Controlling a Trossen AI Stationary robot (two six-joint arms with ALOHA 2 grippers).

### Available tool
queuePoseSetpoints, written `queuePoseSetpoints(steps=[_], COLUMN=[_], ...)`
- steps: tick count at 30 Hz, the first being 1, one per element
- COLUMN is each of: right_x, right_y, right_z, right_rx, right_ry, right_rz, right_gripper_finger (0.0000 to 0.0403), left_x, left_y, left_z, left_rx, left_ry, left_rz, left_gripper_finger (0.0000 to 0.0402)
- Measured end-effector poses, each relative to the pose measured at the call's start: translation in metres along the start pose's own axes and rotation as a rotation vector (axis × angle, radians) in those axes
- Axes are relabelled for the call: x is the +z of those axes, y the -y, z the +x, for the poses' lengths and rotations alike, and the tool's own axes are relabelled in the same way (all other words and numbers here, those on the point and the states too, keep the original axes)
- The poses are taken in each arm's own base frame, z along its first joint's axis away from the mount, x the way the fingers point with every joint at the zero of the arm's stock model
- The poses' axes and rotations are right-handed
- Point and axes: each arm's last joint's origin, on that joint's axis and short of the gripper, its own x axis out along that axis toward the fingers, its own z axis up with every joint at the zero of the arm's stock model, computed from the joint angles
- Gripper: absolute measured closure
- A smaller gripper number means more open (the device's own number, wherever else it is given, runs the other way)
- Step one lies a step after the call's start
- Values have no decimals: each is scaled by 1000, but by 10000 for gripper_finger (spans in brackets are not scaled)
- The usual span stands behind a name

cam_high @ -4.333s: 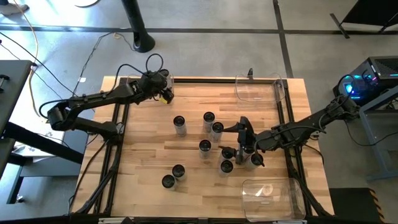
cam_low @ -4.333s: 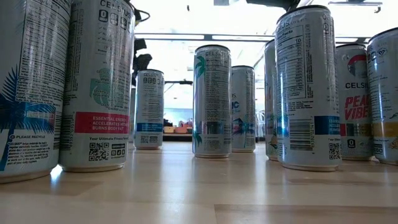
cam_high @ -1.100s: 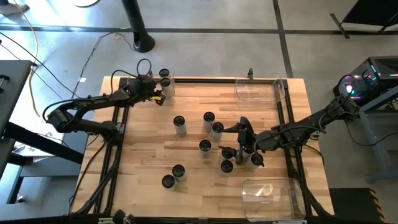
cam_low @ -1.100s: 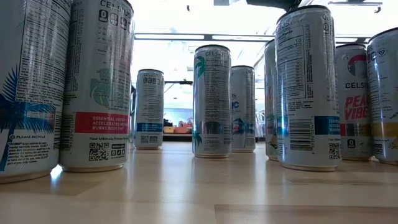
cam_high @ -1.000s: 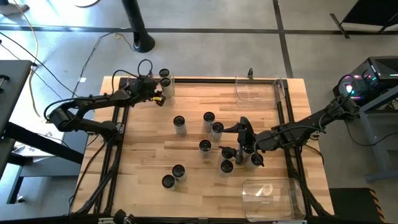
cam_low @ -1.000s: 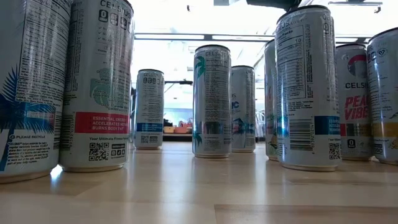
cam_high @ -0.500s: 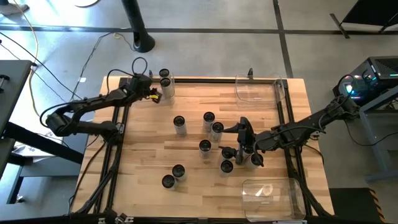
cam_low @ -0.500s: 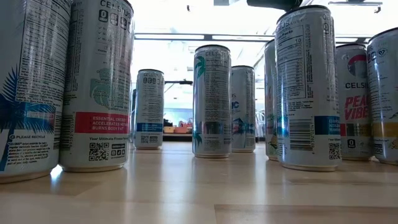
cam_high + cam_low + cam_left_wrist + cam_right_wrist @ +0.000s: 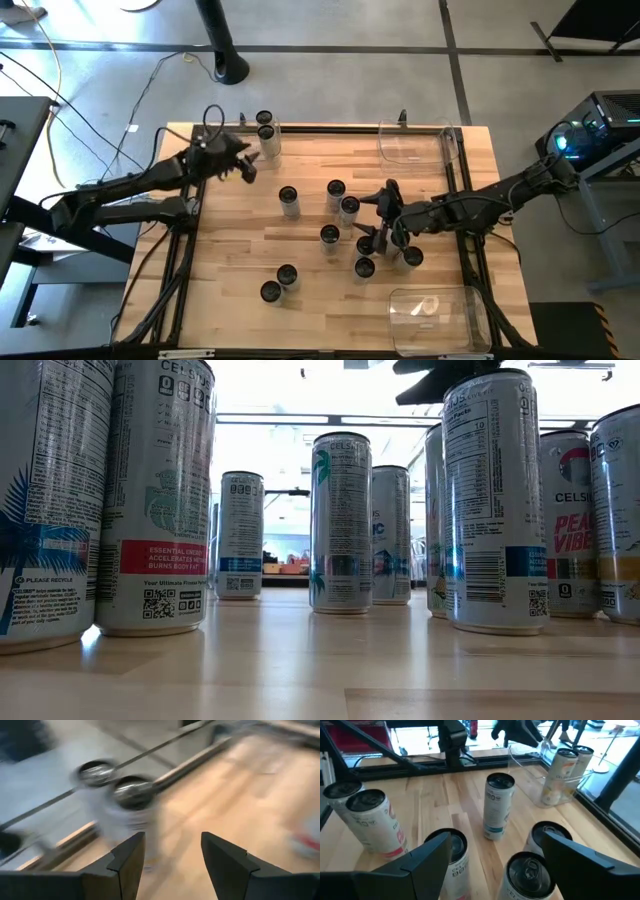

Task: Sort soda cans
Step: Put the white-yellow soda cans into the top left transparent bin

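**Right gripper above the near cluster, cans upright below it**

The right gripper [image 9: 385,222] hung over the tight group of soda cans [image 9: 364,247] on the right-hand part of the wooden table [image 9: 230,250], its fingers spread wide apart and holding nothing. In the right wrist view two cans stood just below and between those fingers: one by the left finger [image 9: 451,851] and one nearer the right finger [image 9: 528,872]. Every can stood upright, long axis vertical, so a grasp would probably have to come from above or the side with the fingers straddling the can's round body. The right arm was clearly the nearer one to this cluster.

The left gripper [image 9: 243,165] was at the far left corner, fingers parted and empty, with two cans [image 9: 265,133] just beyond it at the table's edge. The left wrist view showed that pair [image 9: 130,795] ahead of the fingertips, not between them. A clear plastic bin [image 9: 415,140] sat at the far right edge, another [image 9: 440,318] at the near right.
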Motion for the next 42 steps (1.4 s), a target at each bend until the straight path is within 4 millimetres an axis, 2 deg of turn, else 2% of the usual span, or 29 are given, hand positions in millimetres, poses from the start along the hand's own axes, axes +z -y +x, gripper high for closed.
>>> queuePoseSetpoints(steps=[4, 8, 13, 17, 21, 25, 29, 34, 42], right_x=[4, 21, 30, 22, 8, -11, -30, -43, -52], right_y=[-4, -12, -17, -33, -57, -77, -89, -90, -84], right_z=[-6, -31, -74, -101, -120, -125, -119, -114, -110], right_rx=[41, 75, 52, 94, 103, 22, -109, -217, -270], right_ry=[-57, -220, -465, -599, -643, -635, -645, -699, -731], right_rz=[-84, -84, 139, 292, 368, 296, 199, 177, 231], right_gripper_finger=[98, 98, 98, 98, 98, 98, 98, 98, 98], left_x=[-1, -4, -9, -12, -14, -15, -16, -16, -17], left_y=[25, 44, 57, 62, 66, 69, 70, 70, 70], left_z=[-14, -21, -25, -23, -22, -19, -17, -16, -16], left_rx=[-150, -225, -197, -164, -154, -152, -149, -147, -147], left_ry=[37, 47, 52, 45, 32, 29, 21, 18, 15], left_rz=[51, 97, 142, 148, 150, 154, 168, 170, 184], left_gripper_finger=[216, 216, 216, 216, 216, 216, 216, 216, 216])
